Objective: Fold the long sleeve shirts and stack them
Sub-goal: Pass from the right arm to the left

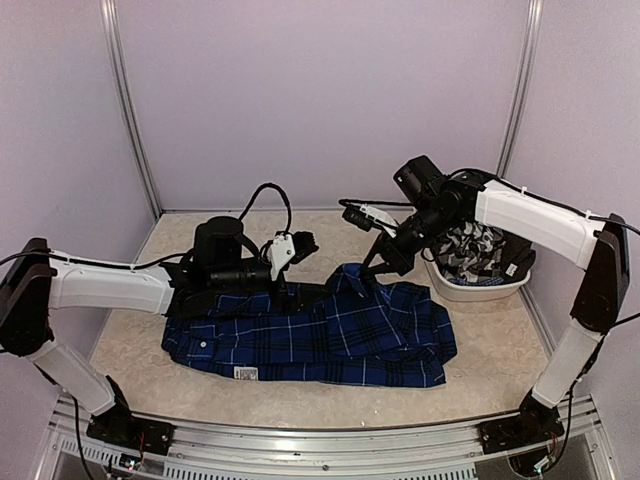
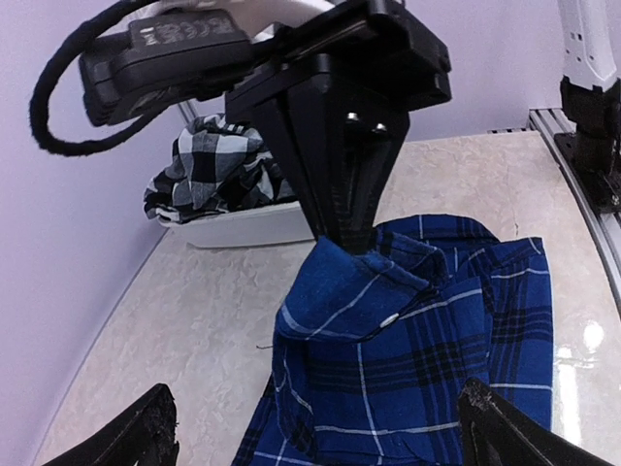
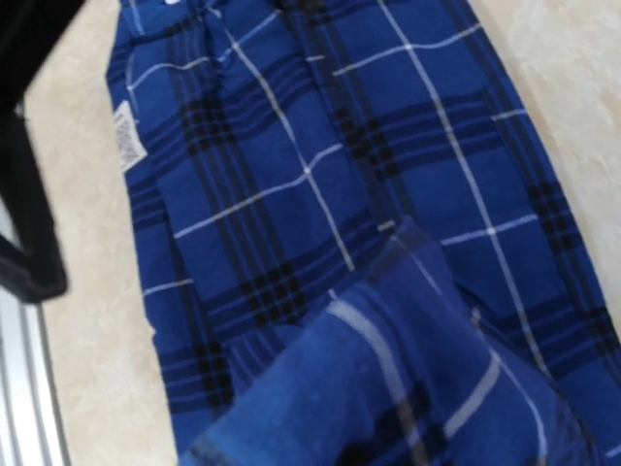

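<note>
Sleeve fold in hand: the blue shirt (image 1: 330,340), spread beside the basket (image 1: 470,293), is gripped at a cuff (image 2: 388,291) by the right jaws — left jaws released; laying it inward seems called for.

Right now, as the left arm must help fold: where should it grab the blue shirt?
Probably the raised part of the blue shirt, from the side, just by the fingertips of the right gripper that holds it up; that part lies ahead of the open left gripper.

Bright even light, soft shadows, small glare on table (image 2: 585,336), near blue shirt (image 3: 417,388) fold blurred
</note>
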